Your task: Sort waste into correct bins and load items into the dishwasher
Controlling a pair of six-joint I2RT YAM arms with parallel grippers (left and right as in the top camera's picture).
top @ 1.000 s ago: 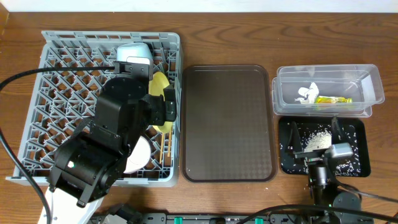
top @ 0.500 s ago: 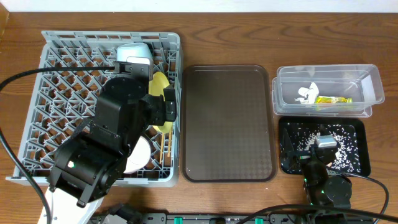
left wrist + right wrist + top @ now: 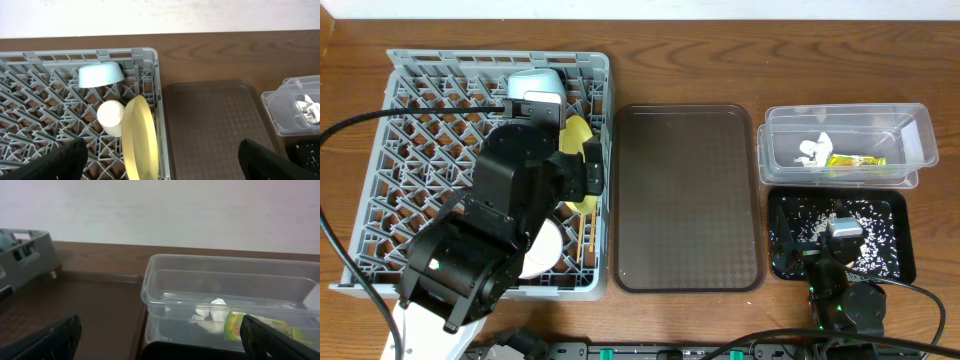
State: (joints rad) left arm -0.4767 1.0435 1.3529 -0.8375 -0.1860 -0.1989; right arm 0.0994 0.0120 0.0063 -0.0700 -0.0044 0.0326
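Grey dish rack (image 3: 420,120) fills the left, brown serving tray (image 3: 686,197) the middle; at right the clear tub (image 3: 910,135) sits far, the black tray (image 3: 905,262) near. Left gripper (image 3: 162,162) over the rack and right gripper (image 3: 162,342) over the black tray are both released, empty. In the rack: yellow plate (image 3: 140,135) on edge, light blue bowl (image 3: 101,75) farther, cream cup (image 3: 111,117) beside the plate. Tissue (image 3: 812,150) and wrapper (image 3: 860,159) lie in the tub, crumbs (image 3: 800,212) in the black tray

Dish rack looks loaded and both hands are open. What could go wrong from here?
1. The yellow plate stands on edge with the cream cup beside it, right below the left hand; a careless retreat could topple both.
2. The right hand hovers over the black tray of rice crumbs; a sweep might scatter them onto the table.
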